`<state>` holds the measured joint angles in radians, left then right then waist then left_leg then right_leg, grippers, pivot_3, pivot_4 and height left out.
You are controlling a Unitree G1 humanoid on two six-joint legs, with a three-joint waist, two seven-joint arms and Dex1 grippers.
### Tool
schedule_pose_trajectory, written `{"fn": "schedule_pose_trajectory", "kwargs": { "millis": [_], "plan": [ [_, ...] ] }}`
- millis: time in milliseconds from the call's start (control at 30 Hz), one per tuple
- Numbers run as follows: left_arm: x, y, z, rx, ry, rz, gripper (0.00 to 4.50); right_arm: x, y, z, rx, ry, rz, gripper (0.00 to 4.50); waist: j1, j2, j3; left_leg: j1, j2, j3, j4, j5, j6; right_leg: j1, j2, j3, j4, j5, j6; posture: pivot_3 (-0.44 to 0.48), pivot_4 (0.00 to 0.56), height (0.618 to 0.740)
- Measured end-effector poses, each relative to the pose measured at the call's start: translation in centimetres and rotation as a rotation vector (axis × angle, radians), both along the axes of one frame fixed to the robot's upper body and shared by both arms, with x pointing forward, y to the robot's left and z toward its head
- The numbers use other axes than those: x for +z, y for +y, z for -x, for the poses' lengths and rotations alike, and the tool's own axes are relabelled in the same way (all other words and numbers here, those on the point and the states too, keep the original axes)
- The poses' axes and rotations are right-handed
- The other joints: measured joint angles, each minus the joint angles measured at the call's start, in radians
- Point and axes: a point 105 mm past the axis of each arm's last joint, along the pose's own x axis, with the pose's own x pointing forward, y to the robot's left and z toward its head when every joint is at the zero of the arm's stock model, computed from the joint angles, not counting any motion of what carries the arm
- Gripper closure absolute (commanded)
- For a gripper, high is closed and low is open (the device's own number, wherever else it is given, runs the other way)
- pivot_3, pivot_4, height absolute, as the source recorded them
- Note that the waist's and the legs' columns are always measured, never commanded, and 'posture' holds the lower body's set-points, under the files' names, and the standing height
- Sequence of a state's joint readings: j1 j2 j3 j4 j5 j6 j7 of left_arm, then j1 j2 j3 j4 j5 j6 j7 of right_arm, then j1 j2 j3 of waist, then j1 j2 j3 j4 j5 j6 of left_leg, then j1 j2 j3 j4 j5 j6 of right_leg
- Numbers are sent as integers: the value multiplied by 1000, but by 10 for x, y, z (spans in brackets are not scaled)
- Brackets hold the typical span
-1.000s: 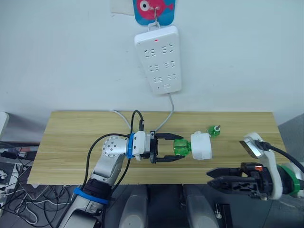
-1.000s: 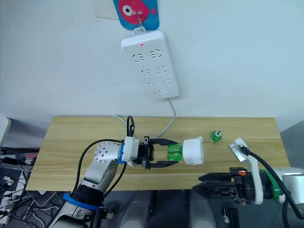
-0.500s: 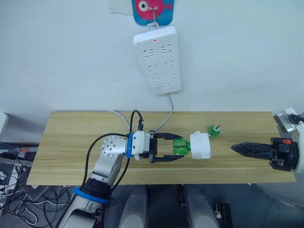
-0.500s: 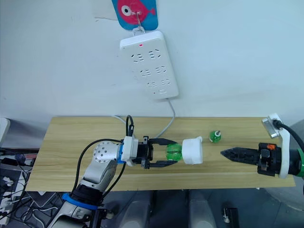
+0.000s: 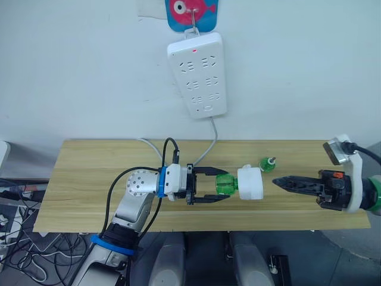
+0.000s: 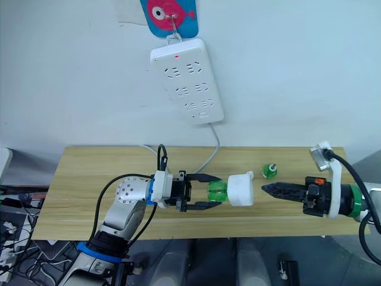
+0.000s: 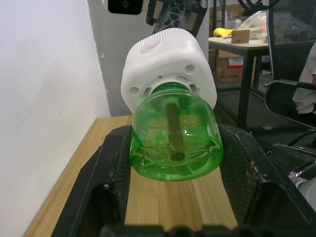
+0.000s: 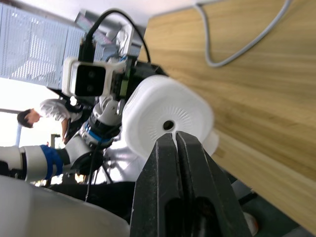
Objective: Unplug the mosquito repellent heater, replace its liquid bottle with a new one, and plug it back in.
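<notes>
The white mosquito repellent heater [image 5: 250,182] hangs sideways just above the middle of the table, with its green liquid bottle [image 5: 224,184] still screwed in. My left gripper [image 5: 223,185] is shut on that bottle [image 7: 173,133], one finger [image 7: 114,173] on each side. My right gripper [image 5: 275,180] is shut and empty. It points left at the heater's domed face [image 8: 163,118], a small gap away. A second small green bottle [image 5: 268,164] with a white cap stands on the table just behind the right gripper's tips.
A long white power strip [image 5: 198,74] hangs on the wall above, and its grey cable [image 5: 211,140] drops to the wooden table [image 5: 89,179]. A person [image 8: 34,116] sits far off in the room.
My right gripper has closed and come in from over the table's front edge, then moved left toward the heater. The left gripper and the bottle have stayed put.
</notes>
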<state>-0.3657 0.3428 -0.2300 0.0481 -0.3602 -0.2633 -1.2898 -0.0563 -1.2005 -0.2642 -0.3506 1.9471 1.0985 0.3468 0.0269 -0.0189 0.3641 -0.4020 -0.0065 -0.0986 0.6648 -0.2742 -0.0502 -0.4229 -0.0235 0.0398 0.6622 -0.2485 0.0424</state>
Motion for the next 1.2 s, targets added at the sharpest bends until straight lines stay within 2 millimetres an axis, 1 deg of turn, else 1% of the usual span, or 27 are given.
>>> {"fn": "schedule_pose_trajectory", "kwargs": {
  "millis": [200,733,1067,1200],
  "plan": [
    [1,-1,0,-3,0,5,2267,1,11,-5,20,-19,-47,4426,0,0,0,0,0,-1,0,0,0,0,0,0,0,0,0,141,357,740],
    [0,-1,0,1,2,5,2267,2,18,-3,47,-32,-62,4426,0,0,0,0,0,-1,0,0,0,0,0,0,0,0,0,147,345,740],
    [0,-1,0,4,6,10,2267,-2,12,-9,-1,-14,-24,4426,1,0,0,0,0,-1,0,0,0,0,0,0,0,0,0,148,338,740],
    [0,-1,0,3,6,12,2267,-4,12,-7,10,0,-15,4426,1,0,0,0,0,-1,0,0,0,0,0,-1,0,0,0,150,340,740]
  ]
}}
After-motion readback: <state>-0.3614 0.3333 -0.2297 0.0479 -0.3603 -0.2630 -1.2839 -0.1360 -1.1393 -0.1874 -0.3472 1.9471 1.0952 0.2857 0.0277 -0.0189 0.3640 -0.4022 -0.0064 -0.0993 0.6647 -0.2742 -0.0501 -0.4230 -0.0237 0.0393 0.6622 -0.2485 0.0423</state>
